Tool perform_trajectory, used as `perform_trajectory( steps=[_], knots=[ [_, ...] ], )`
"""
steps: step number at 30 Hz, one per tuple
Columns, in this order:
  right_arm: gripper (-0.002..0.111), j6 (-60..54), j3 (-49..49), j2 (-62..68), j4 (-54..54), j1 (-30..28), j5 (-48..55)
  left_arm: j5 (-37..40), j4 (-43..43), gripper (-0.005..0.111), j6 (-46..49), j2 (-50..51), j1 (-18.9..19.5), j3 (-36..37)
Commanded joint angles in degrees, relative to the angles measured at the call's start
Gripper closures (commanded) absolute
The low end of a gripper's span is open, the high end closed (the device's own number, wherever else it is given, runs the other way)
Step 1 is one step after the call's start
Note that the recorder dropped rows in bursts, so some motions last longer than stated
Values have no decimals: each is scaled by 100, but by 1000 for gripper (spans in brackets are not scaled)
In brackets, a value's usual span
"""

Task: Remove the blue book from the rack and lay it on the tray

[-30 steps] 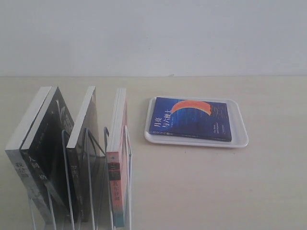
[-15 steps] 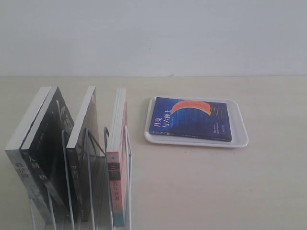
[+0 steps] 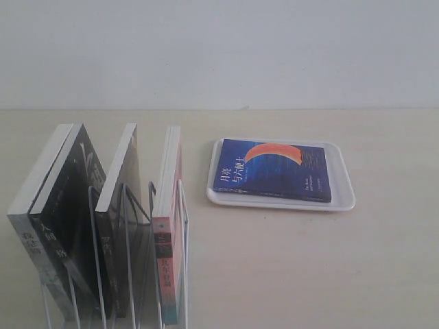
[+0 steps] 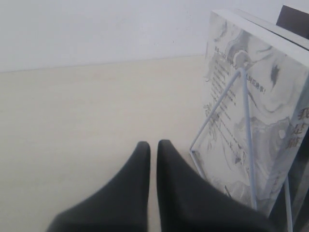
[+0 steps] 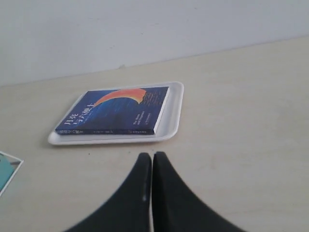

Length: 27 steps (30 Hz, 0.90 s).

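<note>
The blue book (image 3: pixel 273 171) lies flat, cover up, on the white tray (image 3: pixel 346 199) right of the table's middle; the right wrist view shows the blue book (image 5: pixel 116 111) on the tray (image 5: pixel 175 121) too. At the front left stands the wire rack (image 3: pixel 130 274), holding black-covered books and a pink-spined one. My right gripper (image 5: pixel 151 155) is shut and empty, a short way back from the tray's near rim. My left gripper (image 4: pixel 153 144) is shut with nothing in it, beside the rack (image 4: pixel 244 121). Neither arm appears in the exterior view.
Black-covered books (image 3: pixel 72 205) and a pink-spined book (image 3: pixel 167 226) lean in the rack. A marbled grey book (image 4: pixel 260 111) fills the rack's end by my left gripper. The table is beige. A white wall stands behind.
</note>
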Motion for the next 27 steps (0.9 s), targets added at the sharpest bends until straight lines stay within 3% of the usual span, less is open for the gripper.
perform_trajectory(
  steps=[1,27],
  knots=[
    [108,-606,-2,-31,410,-7,246,4,0,102,-38,-18,20,19],
    [108,-718,-2,-31,-264,-18,298,4,0,102,-38,-18,20,19]
  ],
)
